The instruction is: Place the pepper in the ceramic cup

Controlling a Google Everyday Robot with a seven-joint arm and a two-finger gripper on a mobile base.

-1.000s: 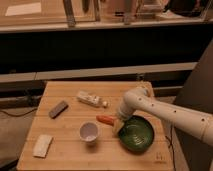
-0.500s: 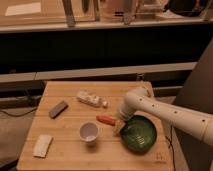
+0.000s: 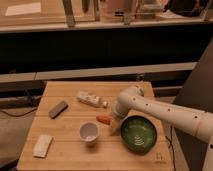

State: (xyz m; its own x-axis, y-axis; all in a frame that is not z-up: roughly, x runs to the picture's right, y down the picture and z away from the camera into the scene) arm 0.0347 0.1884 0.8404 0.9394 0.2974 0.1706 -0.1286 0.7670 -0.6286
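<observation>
The pepper (image 3: 103, 119), small and orange-red, lies on the wooden table (image 3: 70, 155) just right of and behind the ceramic cup (image 3: 88, 132), which stands upright with a pale inside. The white arm comes in from the right, and my gripper (image 3: 114, 124) hangs low over the table between the pepper and the green bowl (image 3: 138, 133). Its tip is right beside the pepper's right end. I cannot tell whether it touches the pepper.
A white oblong printed packet (image 3: 90, 99) lies behind the pepper. A dark grey bar (image 3: 58, 109) lies at the left, and a white flat packet (image 3: 42, 145) at the front left. A dark shelf runs behind the table.
The gripper has moved a little to the left, from the green bowl's rim to the pepper's right end. The pepper and cup have not moved.
</observation>
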